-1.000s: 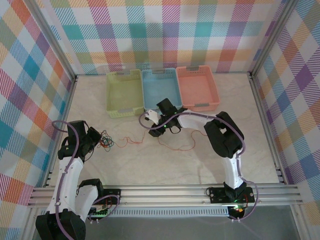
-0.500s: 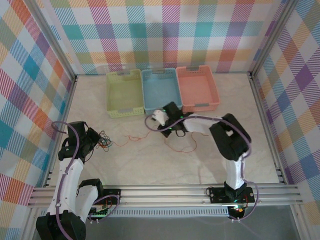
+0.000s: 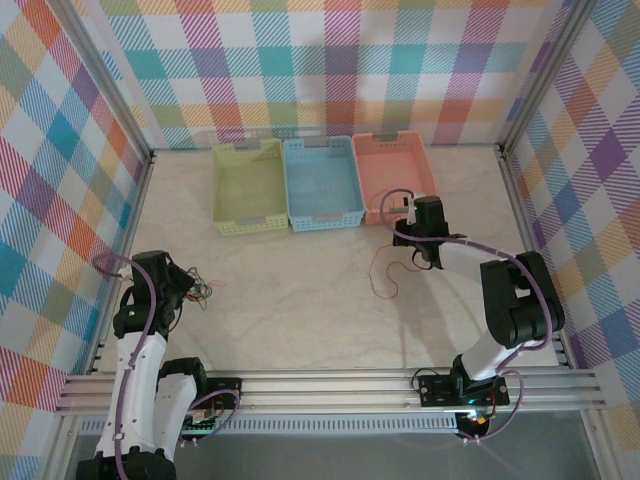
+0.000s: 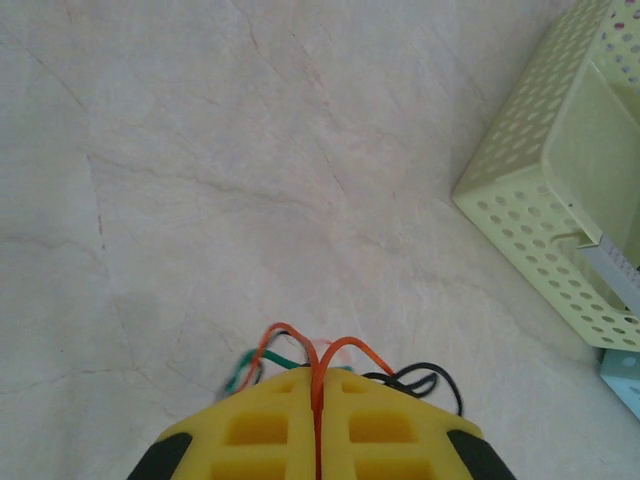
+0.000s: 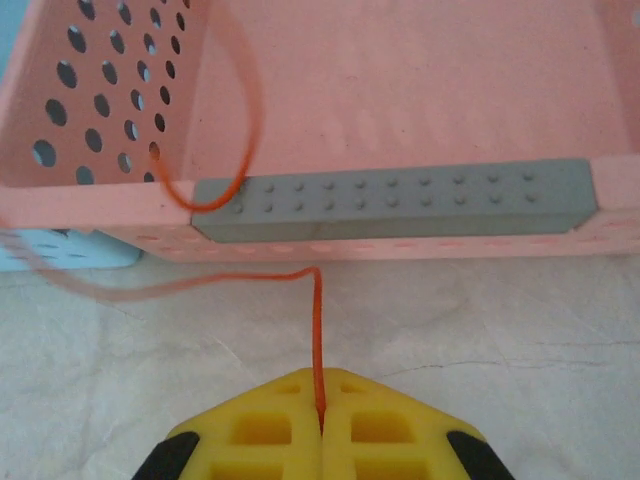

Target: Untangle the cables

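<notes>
**Change noted.** One second ago the right gripper stood in front of the blue basket. A red cable then trailed across the table toward the bundle on the left. The gripper has since swung right and now sits just before the pink basket. The red cable has gone with it and hangs below the gripper in a loose loop, well apart from the left side. The left gripper has drawn back toward the near left edge, and the bundle of cables at its tip looks smaller.

**Grips.**
- **Right wrist view:** the right gripper has its pads pressed together on the red cable. The cable rises from the pads, bends left in a blur, and curls up against the wall of the pink basket.
- **Left wrist view:** the left gripper is clamped on the cables. Orange loops, a green strand and a black strand bunch at its tips, with the green basket off to the right.

**Finding.** We judge that the two arms pulling apart has drawn the red cable out of the knot. We see no strand bridging the gap, though wire this thin could escape the overhead view. The strands at the left remain bunched, so we consider the task only partly done.
</notes>
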